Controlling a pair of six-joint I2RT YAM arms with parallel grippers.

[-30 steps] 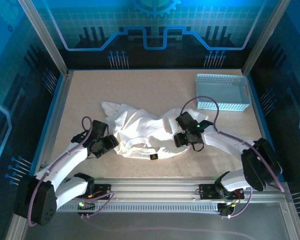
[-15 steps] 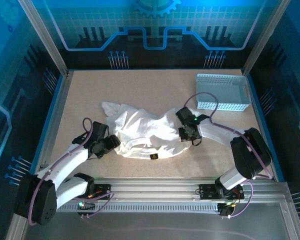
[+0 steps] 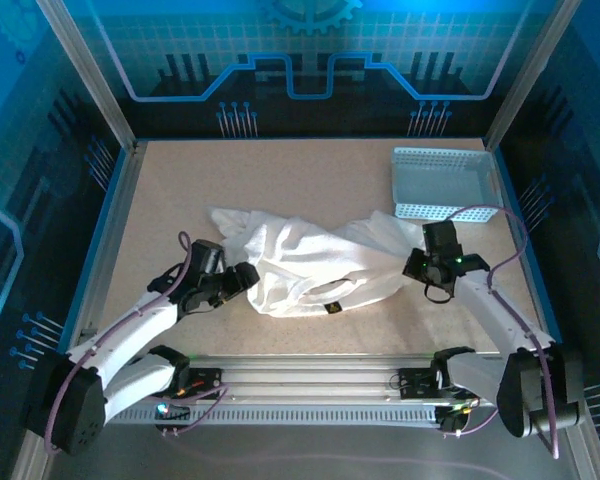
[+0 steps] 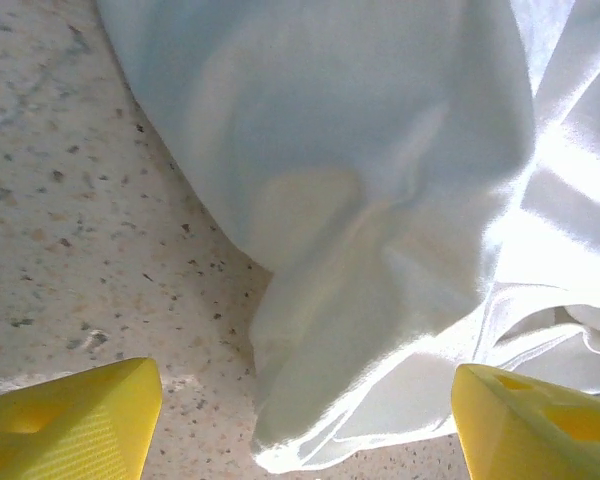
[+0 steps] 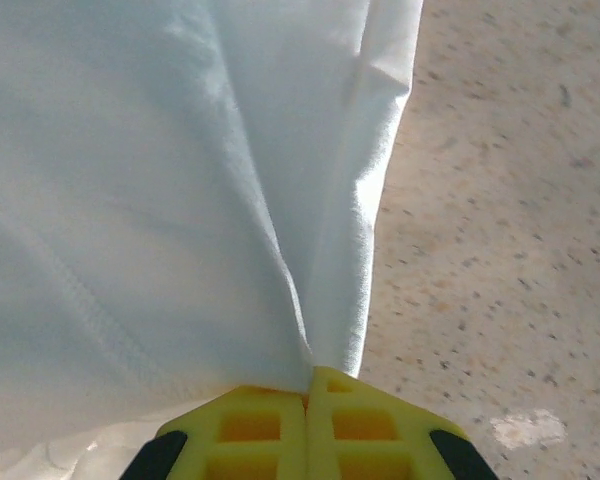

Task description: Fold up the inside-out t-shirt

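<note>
Tabletop (image 3: pixel 280 180) bears t-shirt (image 3: pixel 310 262) stretched left-right.

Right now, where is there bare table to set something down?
The strip of table between its far edge and the t-shirt, left of the basket, is bare. So is the near strip before the rail. The middle is crowded: cloth between left end effector and right end effector.

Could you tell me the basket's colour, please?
The basket is light blue-grey; see top view.

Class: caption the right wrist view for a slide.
Right tool pinching a fold of the white t-shirt over the speckled table.
</note>
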